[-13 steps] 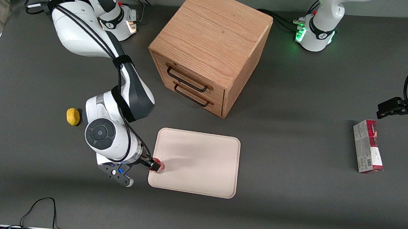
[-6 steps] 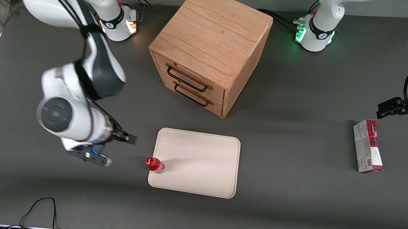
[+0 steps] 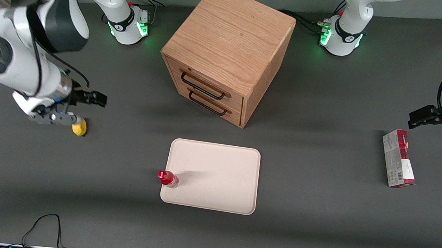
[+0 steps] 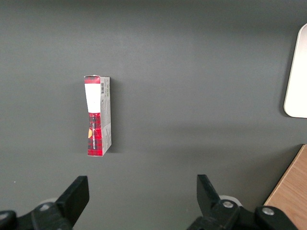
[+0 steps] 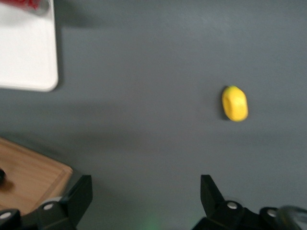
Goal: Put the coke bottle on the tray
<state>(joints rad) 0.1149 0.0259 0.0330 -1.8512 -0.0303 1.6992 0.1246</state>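
- Now the gripper (image 3: 96, 98) hangs above the bare table toward the working arm's end, well apart from the tray (image 3: 217, 167), with its fingers (image 5: 76, 194) spread wide and nothing between them or touching them.
- The coke bottle (image 3: 167, 178) stands upright on the tray, right at the rim of the corner nearest the front camera on the working arm's side, its red cap up.
- The tray lies flat on the table, nearer the front camera than the wooden drawer cabinet (image 3: 226, 53), in front of its two drawers.
- A small yellow object (image 3: 79, 127) lies on the table just beside the wrist, a little nearer the front camera than the gripper; the wrist view shows it (image 5: 234, 103) lying free, apart from the fingers.
- A red-and-grey carton (image 3: 398, 158) lies flat toward the parked arm's end of the table.
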